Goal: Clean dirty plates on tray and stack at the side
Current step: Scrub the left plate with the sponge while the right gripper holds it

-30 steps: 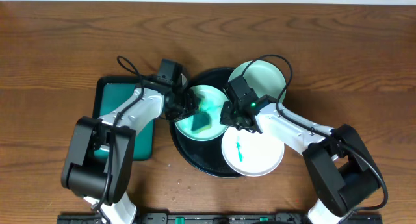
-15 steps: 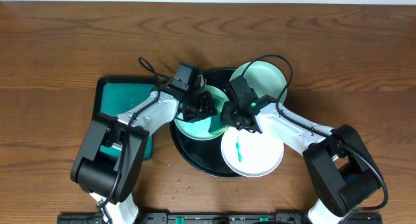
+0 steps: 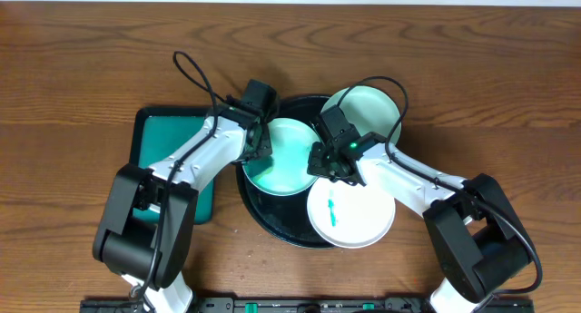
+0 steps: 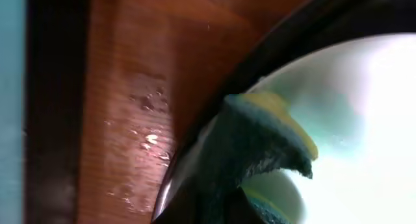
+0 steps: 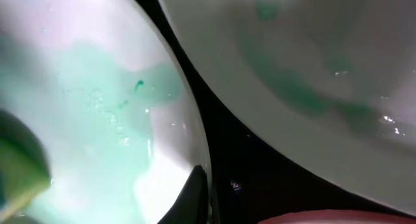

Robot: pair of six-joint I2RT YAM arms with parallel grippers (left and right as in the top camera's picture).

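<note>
Black and glossy, the large round tray (image 3: pixel 272 224) holds all three small plates, none yet stacked aside. On the tray's left the smeared mint plate (image 3: pixel 290 159) is mid-wipe, while the streaked white plate (image 3: pixel 359 218) and the pale plate (image 3: pixel 372 113) wait on its right. The right gripper (image 3: pixel 319 164) pinches the mint plate's rim, and the left gripper (image 3: pixel 258 146) clamps a green-yellow sponge (image 4: pixel 260 139).

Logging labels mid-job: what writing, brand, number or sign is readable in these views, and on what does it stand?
None can be read.
The plates, round black tray, rectangular tray and sponge carry no print.
A small green light on the right arm shows no characters.
Nothing on the black rail at the bottom edge is legible.
</note>
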